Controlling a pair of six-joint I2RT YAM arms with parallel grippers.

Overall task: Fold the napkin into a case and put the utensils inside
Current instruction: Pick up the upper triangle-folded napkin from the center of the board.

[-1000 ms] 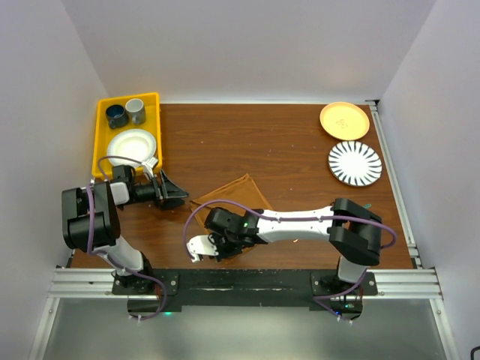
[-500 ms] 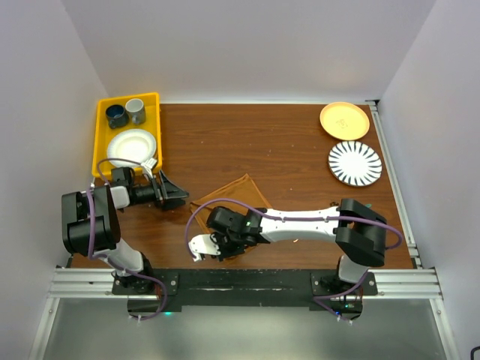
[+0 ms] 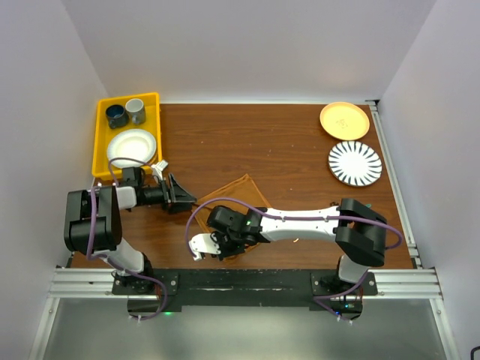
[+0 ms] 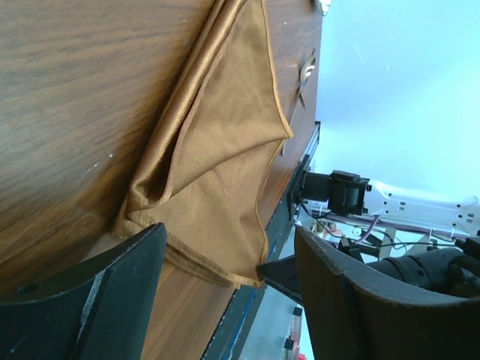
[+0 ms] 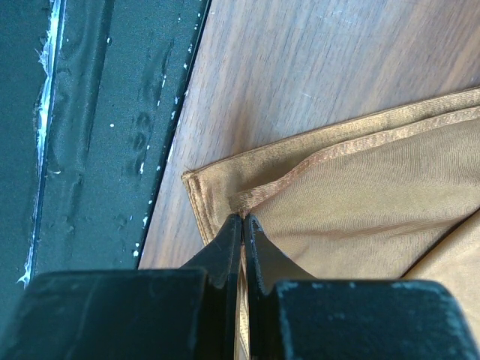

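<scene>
Meanwhile, both arms meet at the napkin (image 3: pixel 238 189), which lies partly folded near the table's (image 3: pixel 285 142) front edge.
At its near hem, the right end effector (image 5: pixel 241 222) is pinched closed on the cloth; the left end effector (image 4: pixel 229 234) stands open, fingers on either side of the napkin's left corner.

Left tool (image 4: pixel 225 244) jaws wide apart, right tool (image 5: pixel 244 223) tips together.

Left pincer (image 3: pixel 183 199) spread beside napkin (image 3: pixel 238 189) left corner; right pincer (image 3: pixel 224 250) at near corner.
</scene>
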